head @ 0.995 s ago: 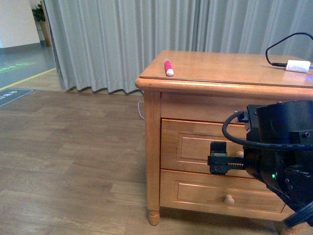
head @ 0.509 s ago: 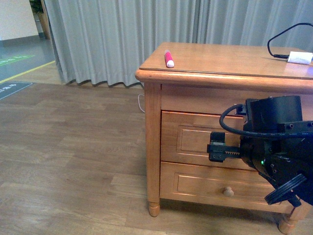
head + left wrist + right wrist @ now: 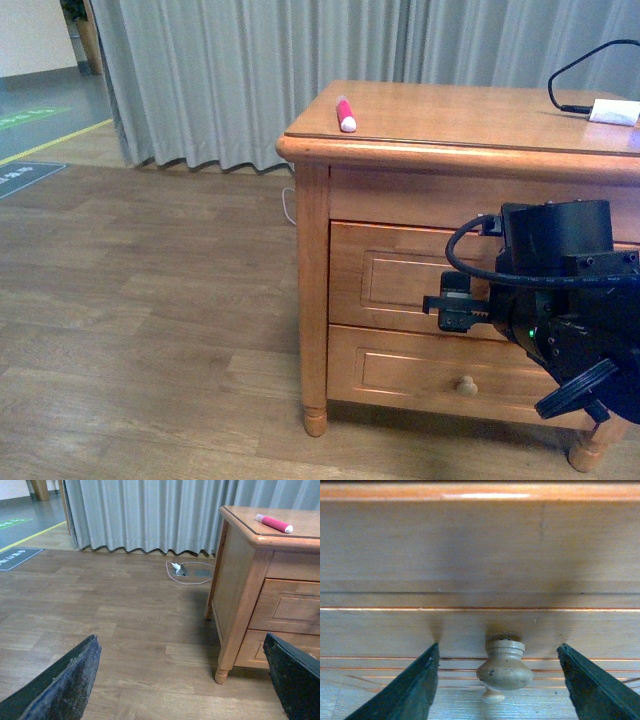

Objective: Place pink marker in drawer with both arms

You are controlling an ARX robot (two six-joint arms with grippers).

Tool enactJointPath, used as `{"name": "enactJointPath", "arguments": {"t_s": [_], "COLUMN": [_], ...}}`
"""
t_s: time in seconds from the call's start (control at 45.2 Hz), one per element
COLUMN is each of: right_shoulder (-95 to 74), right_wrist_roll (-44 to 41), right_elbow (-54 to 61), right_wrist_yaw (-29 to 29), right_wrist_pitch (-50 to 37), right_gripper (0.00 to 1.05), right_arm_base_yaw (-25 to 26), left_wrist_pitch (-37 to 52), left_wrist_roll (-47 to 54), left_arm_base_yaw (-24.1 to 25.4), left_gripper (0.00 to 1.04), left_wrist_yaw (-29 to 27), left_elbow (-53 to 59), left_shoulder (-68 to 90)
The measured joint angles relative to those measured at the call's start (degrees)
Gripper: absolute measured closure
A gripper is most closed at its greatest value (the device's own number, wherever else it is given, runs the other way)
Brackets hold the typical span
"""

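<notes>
The right jaws stood apart, flanking the knob (image 3: 504, 667) of the drawer (image 3: 400, 280) dead ahead; the left jaws, likewise apart, hung well off.

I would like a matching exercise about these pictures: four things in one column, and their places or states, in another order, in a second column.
Things:
1. pink marker
2. white plug
3. upper drawer's knob
4. left claw

Places or states:
A. inside the open right claw, not gripped
B. cabinet top, left end in the front view
C. cabinet top, right end
D. open, above the wooden floor

Pairs: 1-B, 2-C, 3-A, 4-D
</notes>
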State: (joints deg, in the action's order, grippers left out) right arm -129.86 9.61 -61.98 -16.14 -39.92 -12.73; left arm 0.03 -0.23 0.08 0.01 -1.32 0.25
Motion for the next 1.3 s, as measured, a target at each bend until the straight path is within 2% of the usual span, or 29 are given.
{"name": "enactJointPath", "arguments": {"t_s": [0.287, 0.354, 0.553, 0.951, 1.017, 1.106, 1.194, 1.305], "right_shoulder": [0.0, 0.0, 4.0, 26.6, 28.4, 32.3, 39.3, 47.7], "right_wrist_roll": [-0.8, -0.8, 2.3, 2.4, 2.4, 2.7, 3.3, 3.7], "right_elbow": [0.0, 0.2, 5.8, 35.1, 37.2, 40.5, 43.5, 45.3], "right_wrist_yaw": [1.1, 1.5, 6.0, 13.8, 13.9, 13.3, 13.4, 14.8], "right_wrist_pitch": [1.1, 1.2, 2.2, 4.8, 4.8, 5.5, 9.1, 14.8], "right_gripper": [0.75, 0.81, 0.82, 0.83, 0.75, 0.59, 0.41, 0.26], "right_arm_base_yaw": [0.3, 0.3, 1.1, -1.0, -1.4, -1.6, -1.3, -0.3], "left_wrist_pitch": [0.0, 0.0, 0.0, 0.0, 0.0, 0.0, 0.0, 0.0], "left_wrist_roll": [0.0, 0.0, 0.0, 0.0, 0.0, 0.0, 0.0, 0.0], "left_arm_base_yaw": [0.0, 0.0, 0.0, 0.0, 0.0, 0.0, 0.0, 0.0], "left_gripper": [0.06, 0.06, 0.06, 0.06, 0.06, 0.06, 0.06, 0.06], "left_wrist_yaw": [0.0, 0.0, 0.0, 0.0, 0.0, 0.0, 0.0, 0.0], "left_elbow": [0.0, 0.0, 0.0, 0.0, 0.0, 0.0, 0.0, 0.0], "left_shoulder": [0.0, 0.0, 0.0, 0.0, 0.0, 0.0, 0.0, 0.0]}}
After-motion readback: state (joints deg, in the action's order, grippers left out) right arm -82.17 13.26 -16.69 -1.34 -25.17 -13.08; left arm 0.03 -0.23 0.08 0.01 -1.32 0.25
